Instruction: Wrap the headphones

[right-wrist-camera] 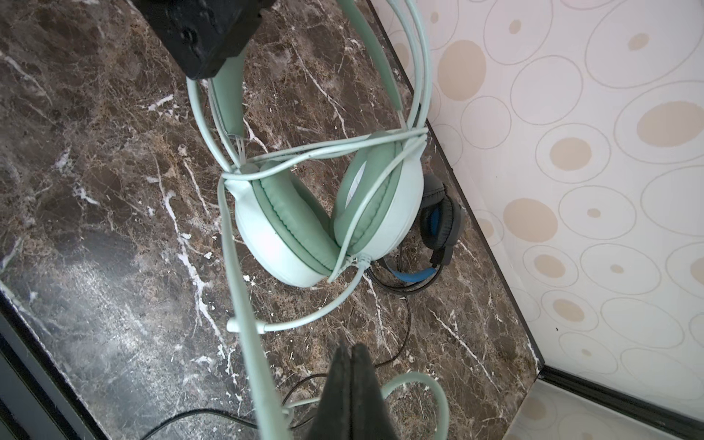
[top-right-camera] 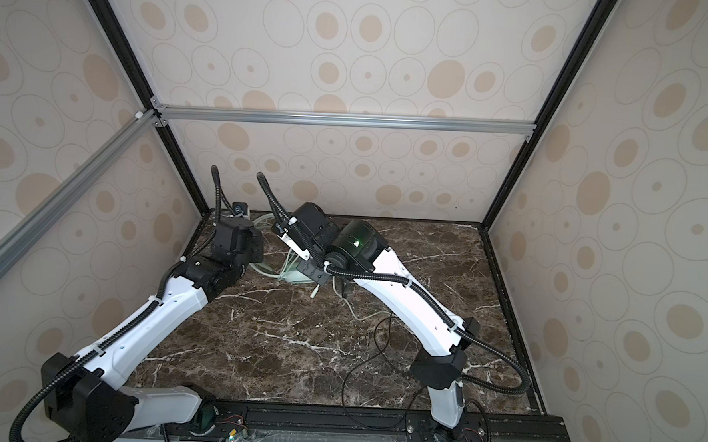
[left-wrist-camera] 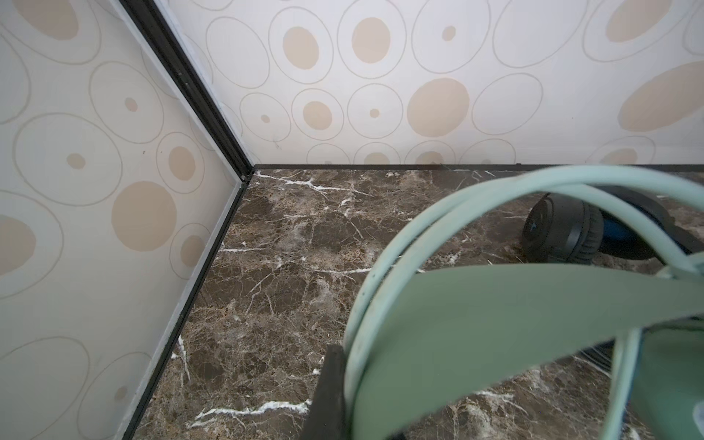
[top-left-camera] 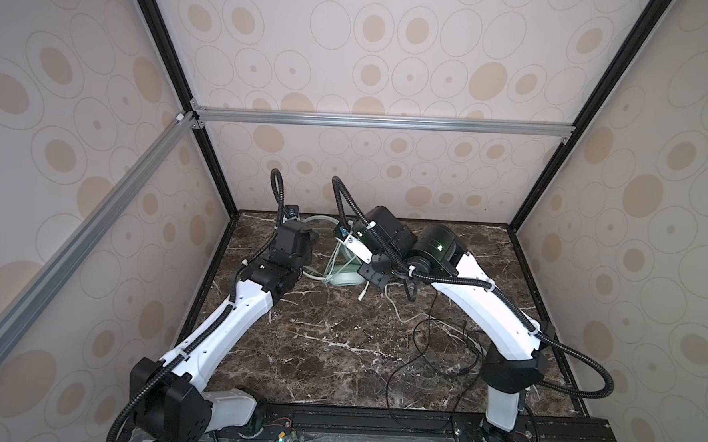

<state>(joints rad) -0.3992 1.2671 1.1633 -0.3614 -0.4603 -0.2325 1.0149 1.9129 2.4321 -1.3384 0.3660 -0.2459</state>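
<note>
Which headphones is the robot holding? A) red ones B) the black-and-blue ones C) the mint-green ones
C: the left gripper is shut on the headband of the mint-green headphones, while the black-and-blue headphones lie on the marble table by the wall.

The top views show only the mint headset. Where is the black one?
In the right wrist view the black headset lies on the table by the back wall, just behind the mint headset.
</note>
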